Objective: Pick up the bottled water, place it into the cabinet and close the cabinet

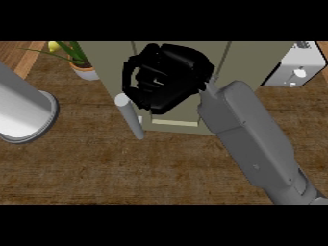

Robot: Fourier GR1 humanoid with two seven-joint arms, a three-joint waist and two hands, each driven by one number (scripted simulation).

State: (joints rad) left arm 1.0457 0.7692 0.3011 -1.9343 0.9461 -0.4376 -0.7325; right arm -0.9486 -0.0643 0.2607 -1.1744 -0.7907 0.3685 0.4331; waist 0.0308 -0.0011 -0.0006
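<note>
Worktop: I see a brown wood-grain worktop (88, 168) filling my view.
Far left: a potted plant (78, 57) with green leaves stands on it.
Far right: a white appliance (297, 67) sits at the edge.
Left: a grey cylinder (14, 103) with a flanged base.

The surface (88, 168) is brown wood with a streaky grain and a dull, matt look. The cabinet (113, 62) is flat olive-green and smooth with no shine, and its handle (131, 117) looks like smooth pale grey metal. The right robot hand (163, 79) is black and a bit shiny, like hard plastic, and its forearm (255, 139) is smooth matt grey.
</note>
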